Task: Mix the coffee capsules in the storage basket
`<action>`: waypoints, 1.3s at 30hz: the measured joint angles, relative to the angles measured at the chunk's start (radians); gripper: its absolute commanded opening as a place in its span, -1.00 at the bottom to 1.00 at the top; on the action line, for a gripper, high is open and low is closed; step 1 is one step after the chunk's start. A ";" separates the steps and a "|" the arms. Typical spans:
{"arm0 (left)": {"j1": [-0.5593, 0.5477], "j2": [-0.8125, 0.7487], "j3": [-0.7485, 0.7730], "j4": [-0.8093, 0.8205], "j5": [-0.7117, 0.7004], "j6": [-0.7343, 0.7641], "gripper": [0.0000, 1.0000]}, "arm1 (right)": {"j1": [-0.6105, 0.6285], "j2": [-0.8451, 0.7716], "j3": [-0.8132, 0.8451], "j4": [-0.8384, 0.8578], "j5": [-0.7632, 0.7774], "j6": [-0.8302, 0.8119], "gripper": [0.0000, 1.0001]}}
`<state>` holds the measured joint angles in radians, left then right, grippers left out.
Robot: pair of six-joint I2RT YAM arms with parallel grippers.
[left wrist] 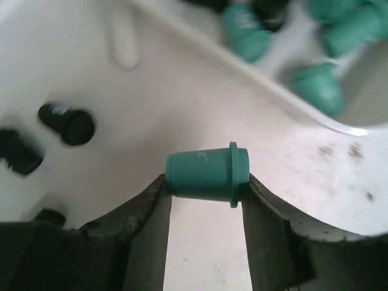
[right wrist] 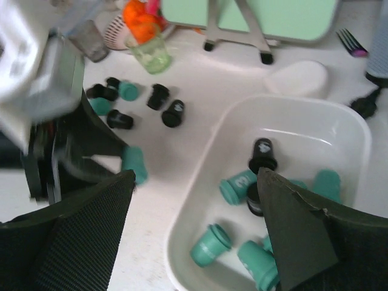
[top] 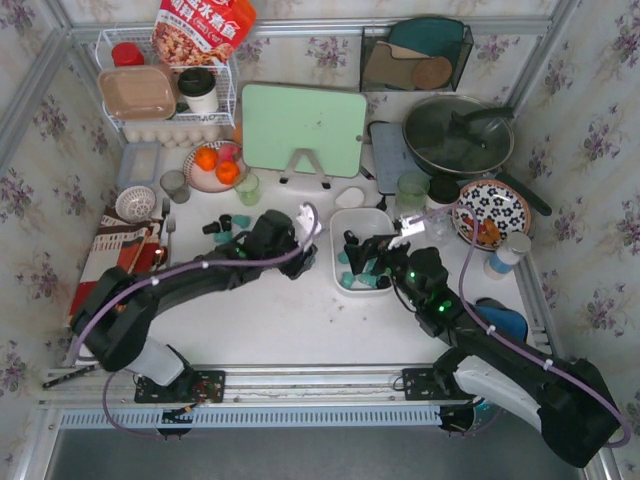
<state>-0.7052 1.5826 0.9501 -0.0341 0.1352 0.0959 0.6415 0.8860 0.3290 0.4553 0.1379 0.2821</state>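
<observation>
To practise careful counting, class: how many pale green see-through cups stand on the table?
2. One cup stands beside the plate of oranges, left of the green board. The other cup stands right of it, in front of the pan. More could be hidden.

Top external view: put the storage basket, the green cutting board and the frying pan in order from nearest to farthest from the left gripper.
1. storage basket: just to the right of the left gripper, which is clamped on a teal capsule.
2. green cutting board: behind the gripper, toward the back.
3. frying pan: far back right, beyond the basket.
</observation>
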 measured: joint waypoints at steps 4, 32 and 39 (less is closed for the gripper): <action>-0.114 -0.125 -0.167 0.185 0.035 0.185 -0.26 | 0.000 0.002 0.079 -0.063 -0.073 0.027 0.69; -0.275 -0.212 -0.209 0.440 0.084 0.514 -0.17 | 0.000 0.167 0.139 -0.079 -0.433 0.098 -0.08; -0.283 -0.208 -0.189 0.440 0.049 0.519 0.09 | 0.000 0.126 0.132 -0.075 -0.378 0.124 -0.36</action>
<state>-0.9882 1.3743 0.7612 0.4057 0.1841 0.6147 0.6415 1.0115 0.4614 0.3801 -0.2401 0.4065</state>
